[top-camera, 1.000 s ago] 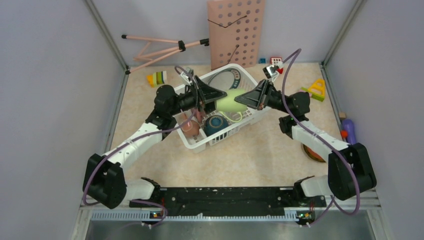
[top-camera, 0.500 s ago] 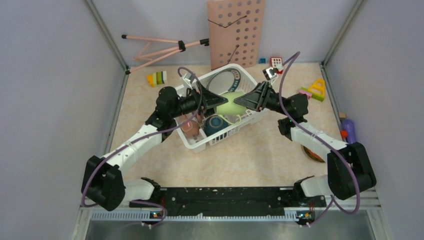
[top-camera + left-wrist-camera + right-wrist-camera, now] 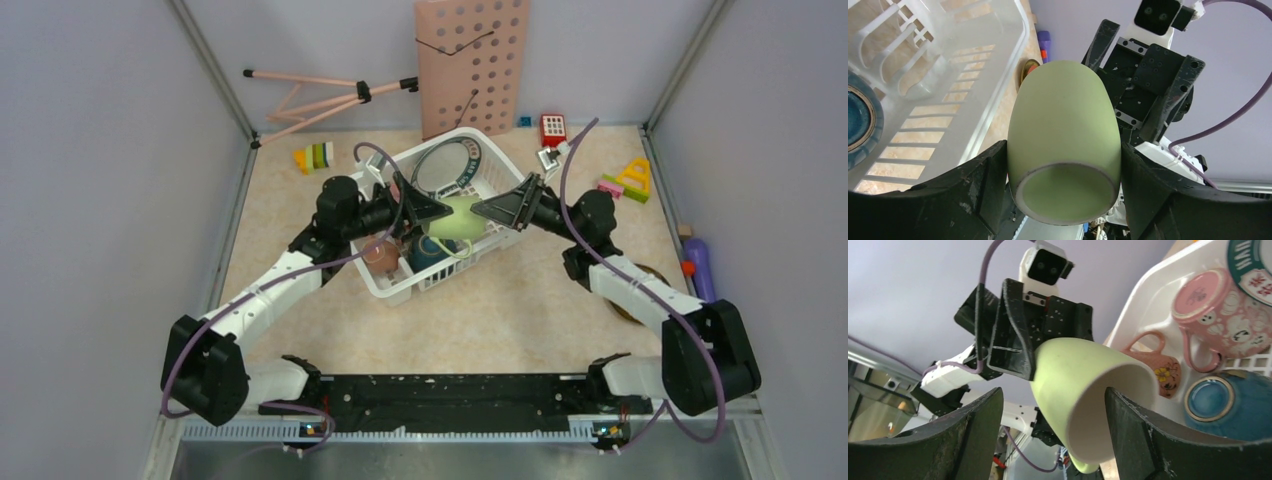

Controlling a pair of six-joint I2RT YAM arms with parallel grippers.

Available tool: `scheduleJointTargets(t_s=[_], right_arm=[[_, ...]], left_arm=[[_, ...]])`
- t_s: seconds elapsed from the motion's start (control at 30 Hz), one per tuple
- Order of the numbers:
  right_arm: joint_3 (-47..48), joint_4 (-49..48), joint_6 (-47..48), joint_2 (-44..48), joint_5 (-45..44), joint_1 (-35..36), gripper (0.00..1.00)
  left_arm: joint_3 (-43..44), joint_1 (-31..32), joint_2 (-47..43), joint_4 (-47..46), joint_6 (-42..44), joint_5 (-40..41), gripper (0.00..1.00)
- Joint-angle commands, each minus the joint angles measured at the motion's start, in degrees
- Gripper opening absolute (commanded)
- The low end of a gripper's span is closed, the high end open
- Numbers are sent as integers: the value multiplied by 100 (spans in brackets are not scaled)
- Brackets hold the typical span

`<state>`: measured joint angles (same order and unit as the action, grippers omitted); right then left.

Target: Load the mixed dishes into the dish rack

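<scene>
Your left pincer (image 3: pixel 1063 167), left of centre in the top view, has sunk a little over the last second. The mug (image 3: pixel 1063 115) has gone with it, and the fingers are clamped on its flanks near the base. The mug hangs in the air over the middle of the rack (image 3: pixel 1008 45), above the bowl (image 3: pixel 432 252).

To the right, your right pincer (image 3: pixel 1054 405) has followed. Its jaws are spread wide either side of the mug's wall at the mouth end, one finger close to the rim and the other apart, so it grips nothing. I judge this a hand-off not yet settled, and the mug is not loaded.

The mug's long axis lies nearly level, running left to right across the top view. The base faces the left pincer and the mouth faces the right, with the handle hanging toward the bowl.
</scene>
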<state>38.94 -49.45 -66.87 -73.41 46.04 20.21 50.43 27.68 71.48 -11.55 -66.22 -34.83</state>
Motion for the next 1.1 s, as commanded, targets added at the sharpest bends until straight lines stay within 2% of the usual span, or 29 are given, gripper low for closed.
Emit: scheduleJointTargets(t_s=[0.0, 0.2, 0.27, 0.3, 0.33, 0.53, 0.63, 0.77, 0.93, 1.07], right_arm=[[-184, 90, 383, 168, -125, -214, 75], [-490, -126, 312, 0, -6, -553, 83], [-559, -164, 297, -58, 16, -652, 88], [-578, -134, 307, -90, 12, -692, 97], [-580, -51, 338, -113, 5, -728, 99], [-423, 894, 827, -191, -190, -828, 99], [-256, 1747, 1364, -16, -572, -847, 99], [-22, 2856, 2144, 538, -1214, -849, 99], [427, 4384, 2846, 1220, -2558, -848, 99], [759, 5431, 2925, 1587, -3923, -845, 99]], left_arm=[[223, -67, -228, -430, 142, 80, 0], [517, -88, -69, 115, 535, 373, 0], [681, -90, 3, 593, 772, 600, 0], [732, -81, 40, 706, 852, 682, 0], [761, -80, 67, 768, 908, 739, 0], [1063, -73, 292, 1217, 1289, 1014, 0], [1500, -36, 506, 2037, 1780, 1453, 0], [2733, 228, 999, 3439, 2909, 2296, 0], [3790, 490, 1694, 4141, 3842, 2569, 0], [4748, 733, 2513, 4629, 4122, 2833, 0]])
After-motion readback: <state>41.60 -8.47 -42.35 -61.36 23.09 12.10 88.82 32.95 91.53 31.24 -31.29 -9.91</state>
